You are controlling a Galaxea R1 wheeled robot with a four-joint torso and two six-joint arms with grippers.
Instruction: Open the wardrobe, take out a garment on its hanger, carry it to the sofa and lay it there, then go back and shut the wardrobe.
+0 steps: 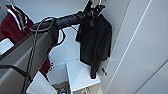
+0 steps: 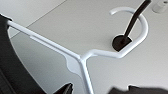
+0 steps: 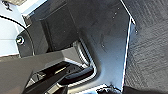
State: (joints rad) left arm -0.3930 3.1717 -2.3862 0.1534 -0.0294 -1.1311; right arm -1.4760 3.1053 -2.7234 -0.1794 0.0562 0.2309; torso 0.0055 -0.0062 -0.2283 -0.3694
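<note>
Left arm (image 1: 50, 23) raised toward garment (image 1: 96, 42) inside white wardrobe (image 1: 140, 50).

A large dark panel (image 3: 105, 32) of the robot's own body takes up the middle and upper part of the frame, scuffed with pale specks and edged by a light strip on its right side. Dark carpet (image 3: 150, 50) with a fine ribbed weave lies right of it. A grey bar (image 3: 32, 67) crosses the lower left. A pale surface (image 3: 7, 35) shows at far left.
</note>
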